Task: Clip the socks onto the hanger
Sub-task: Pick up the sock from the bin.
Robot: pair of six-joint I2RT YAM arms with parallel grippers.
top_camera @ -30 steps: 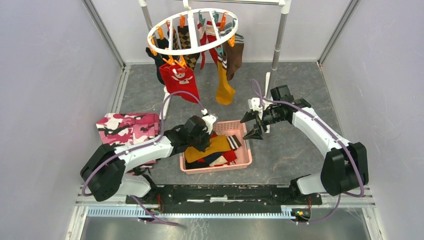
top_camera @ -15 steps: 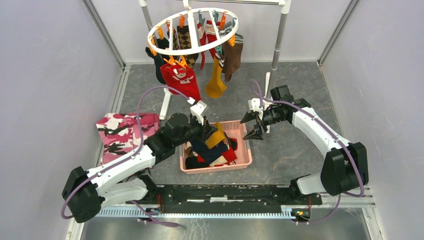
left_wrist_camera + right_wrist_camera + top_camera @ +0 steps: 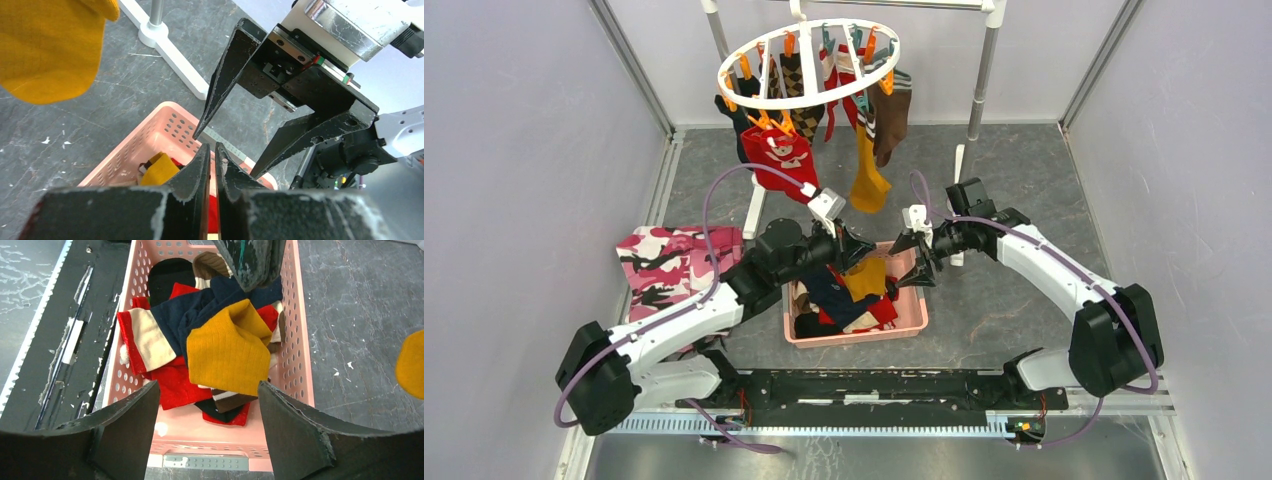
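At the back of the table, the white round hanger [image 3: 769,104] hangs from a metal pole rack [image 3: 980,85]. Socks are already clipped under its rings. A red sock [image 3: 779,155] is at the front, an argyle sock [image 3: 796,80] is behind it, and a brown sock [image 3: 891,118] and a hanging mustard sock [image 3: 867,185] are to the right.

In front of the hanger, between the two arms, a pink perforated basket [image 3: 854,340] sits on the grey tabletop [image 3: 1024,180]. It holds a heap of loose socks [image 3: 165,385] in mustard, red, navy, black, brown and cream. A pink camouflage cloth [image 3: 669,258] lies to the left of the basket, partly under the left arm.

The left gripper [image 3: 861,255] is over the far part of the basket, pointing towards the right arm. Its fingers [image 3: 197,170] are pressed almost together, with only a hairline gap. They hold nothing, and a loose mustard sock [image 3: 225,350] lies in the basket below. That sock lies on top of the pile, with navy cloth beside it.

The right gripper [image 3: 911,266] is just beside the left one, at the basket's far right corner and facing it, near but not touching. Its fingers [image 3: 295,432] are spread wide and frame the loose mustard sock in the right wrist view.
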